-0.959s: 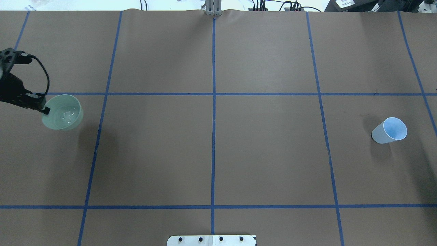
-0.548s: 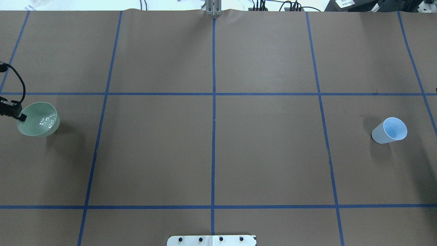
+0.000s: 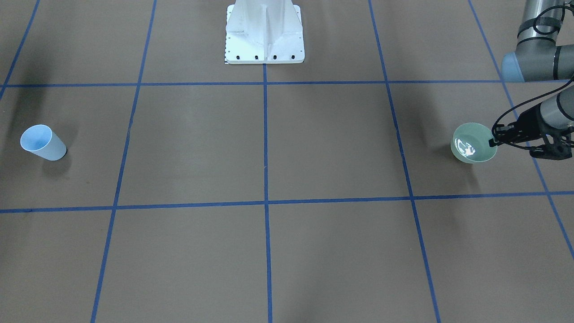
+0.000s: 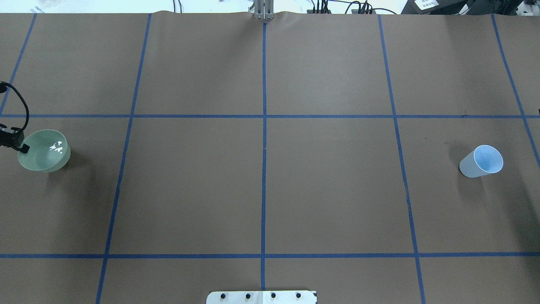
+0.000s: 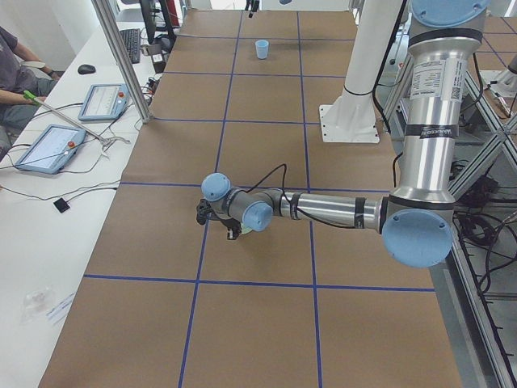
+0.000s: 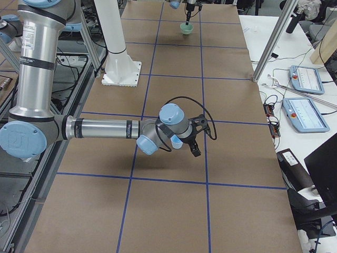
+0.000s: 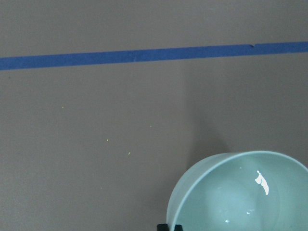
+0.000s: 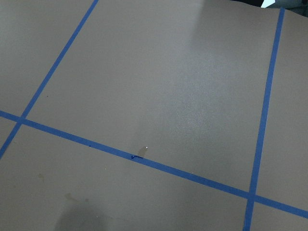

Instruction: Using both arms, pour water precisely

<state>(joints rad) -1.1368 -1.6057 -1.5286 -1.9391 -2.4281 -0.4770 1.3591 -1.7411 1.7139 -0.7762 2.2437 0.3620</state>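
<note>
Wide free room across mid. of bench [image 4: 329, 185]; obstacles: bowl [image 4: 44, 154] at left edge, cup [image 4: 481, 162] far right, pedestal [image 4: 261, 297] btm centre.

Table [image 4: 329, 190] papered brown, gridded with tape [image 4: 264, 169]; pedestal [image 3: 264, 31] at its edge; cup [image 4: 481, 161] upright (well apart from the bowl [image 4: 39, 159]); tablets [image 6: 306, 114] on a side bench [image 6: 303, 52].
</note>
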